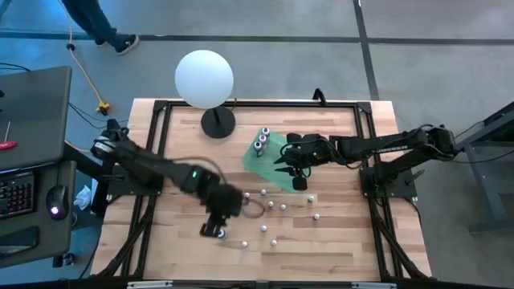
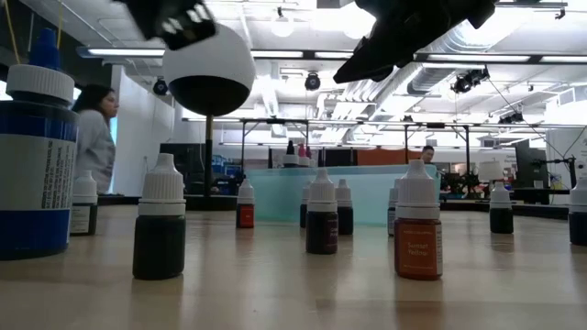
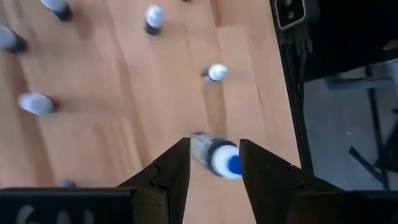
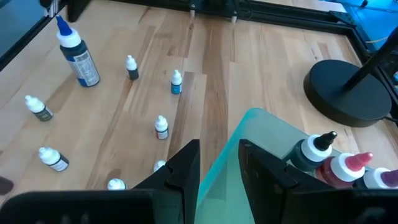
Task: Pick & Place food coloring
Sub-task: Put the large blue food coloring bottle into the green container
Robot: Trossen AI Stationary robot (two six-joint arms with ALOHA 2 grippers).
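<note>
From above, the left claw [image 1: 213, 230] is hovering well above the front part of the wooden bench [image 1: 337, 241], its fingers standing apart above a blue-tipped bottle [image 1: 222, 235]. Small food coloring bottles [image 1: 273, 205] are standing scattered across the bench's middle. The right claw [image 1: 283, 166] is hanging over the green tray [image 1: 259, 163], which is carrying three larger bottles [image 1: 261, 143] in one corner; beside it a white ball [image 1: 204, 77] is sitting on a black stand.

At bench level, small dark and orange bottles [image 2: 417, 220] are standing upright in front of the pale tray.

In the left wrist view, the open fingers [image 3: 171, 174] are above the blue-tipped bottle [image 3: 217, 155] without clamping it.

In the right wrist view, the fingers [image 4: 183, 168] are standing apart, holding nothing, over the tray's edge [image 4: 249, 134], with the three bottles [image 4: 339, 165] clustered on it.
</note>
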